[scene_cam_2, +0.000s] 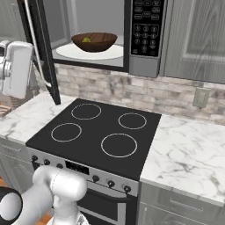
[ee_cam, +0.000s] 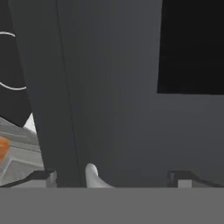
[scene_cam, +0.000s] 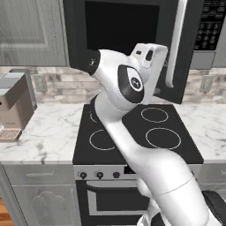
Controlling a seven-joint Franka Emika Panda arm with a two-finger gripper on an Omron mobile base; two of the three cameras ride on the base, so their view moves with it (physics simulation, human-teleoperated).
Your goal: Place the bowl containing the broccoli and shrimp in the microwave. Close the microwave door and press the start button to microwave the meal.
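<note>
1. The wide dark brown wood-grain bowl [scene_cam_2: 94, 41] sits on the white round turntable plate [scene_cam_2: 70, 52] inside the grey steel microwave [scene_cam_2: 143, 66], upper centre of the right base view.
2. A small yellow-green broccoli floret [scene_cam_2: 86, 40] shows in the bowl.
3. The grey-framed microwave door [scene_cam: 119, 31] with black glass hangs open at the top of the left base view; its silver bar handle [scene_cam: 175, 44] is at upper right.
4. The gripper [ee_cam: 111, 177] has its jaws spread wide, holding nothing, close against the door's grey face at the bottom of the hand view.
5. The black four-ring cooktop [scene_cam_2: 94, 132] lies below.

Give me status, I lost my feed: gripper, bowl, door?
Gripper open, holding nothing, up against the microwave door. Bowl on the turntable inside the microwave, broccoli in it. Door still open; the gripper is in the path of its swing.
</note>
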